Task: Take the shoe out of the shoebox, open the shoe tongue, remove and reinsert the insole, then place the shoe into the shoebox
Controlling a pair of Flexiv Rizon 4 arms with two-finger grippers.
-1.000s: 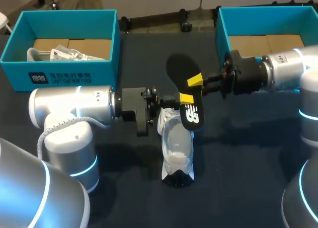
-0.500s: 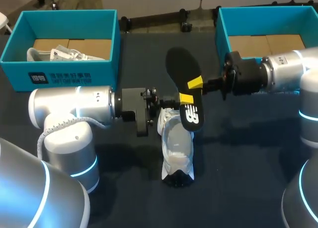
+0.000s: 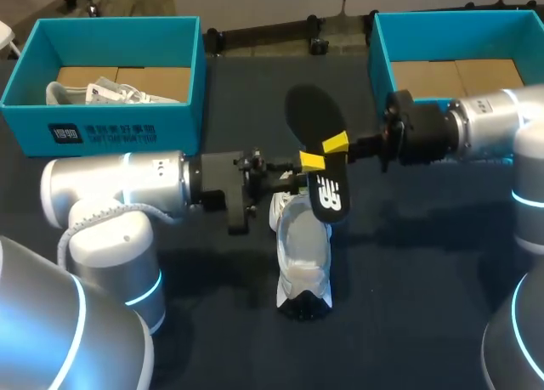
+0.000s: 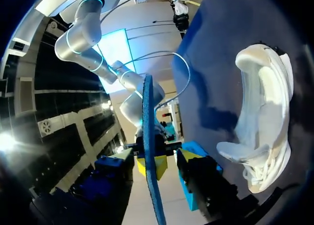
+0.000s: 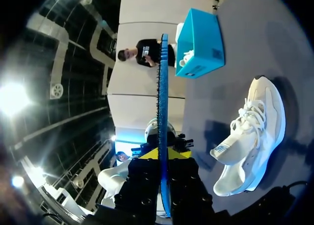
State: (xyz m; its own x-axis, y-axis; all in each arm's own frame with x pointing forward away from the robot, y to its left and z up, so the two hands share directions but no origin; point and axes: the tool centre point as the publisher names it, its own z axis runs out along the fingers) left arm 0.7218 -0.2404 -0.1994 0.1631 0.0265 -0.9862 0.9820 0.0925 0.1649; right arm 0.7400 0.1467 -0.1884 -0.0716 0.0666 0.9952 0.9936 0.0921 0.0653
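The black insole [image 3: 311, 118] stands tilted in the air above the front of the white shoe [image 3: 303, 258], which lies on the dark table. My right gripper [image 3: 336, 141] is shut on the insole's edge from the right. In the right wrist view the insole [image 5: 163, 87] runs edge-on between that gripper's [image 5: 163, 159] fingers, with the shoe [image 5: 250, 137] beside it. My left gripper [image 3: 310, 161] is at the insole's left side, open. In the left wrist view its [image 4: 156, 157] fingers stand apart on either side of the insole [image 4: 147, 112], and the shoe [image 4: 265, 117] lies off to one side.
A teal shoebox [image 3: 102, 122] at the back left holds another white shoe [image 3: 102, 91]. A second teal shoebox [image 3: 380, 54] stands at the back right, behind my right arm, showing only its cardboard floor. Dark tabletop surrounds the shoe on the near side.
The right gripper closed on the insole. The left gripper then opened and let it go, and its arm shifted slightly. Insole and shoe stayed almost where they were.
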